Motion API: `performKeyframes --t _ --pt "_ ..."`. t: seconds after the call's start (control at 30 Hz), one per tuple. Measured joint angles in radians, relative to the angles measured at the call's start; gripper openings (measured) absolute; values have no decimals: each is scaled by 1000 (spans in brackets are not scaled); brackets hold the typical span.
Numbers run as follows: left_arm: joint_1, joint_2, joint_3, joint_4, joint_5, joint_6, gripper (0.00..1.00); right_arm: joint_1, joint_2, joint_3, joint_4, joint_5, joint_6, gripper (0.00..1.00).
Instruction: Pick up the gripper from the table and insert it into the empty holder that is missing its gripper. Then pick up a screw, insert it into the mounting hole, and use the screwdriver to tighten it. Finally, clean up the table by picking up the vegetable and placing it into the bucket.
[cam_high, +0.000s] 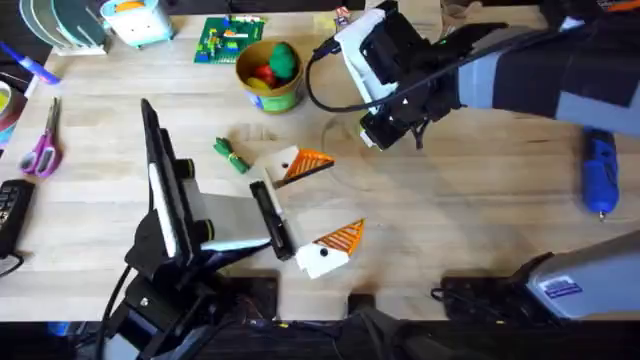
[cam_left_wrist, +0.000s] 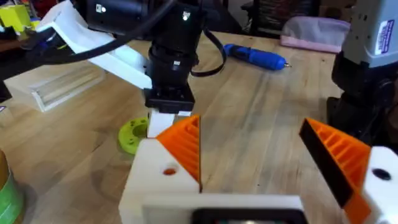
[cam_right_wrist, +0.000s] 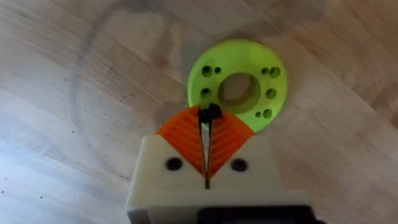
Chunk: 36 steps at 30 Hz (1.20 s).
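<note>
Fingertips of my right gripper (cam_right_wrist: 207, 115) pinch a small black screw (cam_right_wrist: 210, 112) over the lime-green disc (cam_right_wrist: 237, 84); overhead, my arm hides that disc. Left gripper (cam_high: 322, 210) stands apart, nothing held, the vegetable (cam_high: 231, 156) just beside it; bucket (cam_high: 268, 76) behind, screwdriver (cam_high: 600, 172) far right.

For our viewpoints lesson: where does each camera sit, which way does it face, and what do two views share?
Overhead: above the arm bases, facing down and forward over the table; both arms show.
Left wrist: on the left gripper, facing across at the right gripper and lime-green disc; jaws apart.
Right wrist: facing straight down on the disc; jaws closed on a small black piece.
Shared: both wrist views show the disc.
</note>
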Motion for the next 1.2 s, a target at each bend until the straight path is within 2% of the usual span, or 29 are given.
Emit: performKeyframes --t 0.23,0.43,0.6,0.7,0.73,0.87,1.03,1.2 --pt "0 0 0 0 0 0 993 0 -12 0 -6 -1 0 8" --pt "0 0 0 0 0 0 993 0 -126 6 -41 -2 0 7" --pt "0 0 0 0 0 0 993 0 -208 68 -138 -2 1 7" --pt "0 0 0 0 0 0 993 0 -219 158 -271 -15 10 7" --pt "0 0 0 0 0 0 992 2 -219 279 -381 -59 20 7" --pt "0 0 0 0 0 0 993 28 -219 435 -479 -124 27 7" --pt "0 0 0 0 0 0 993 143 -210 603 -600 -196 52 7" --pt "0 0 0 0 0 0 993 287 -156 704 -644 -224 86 7"
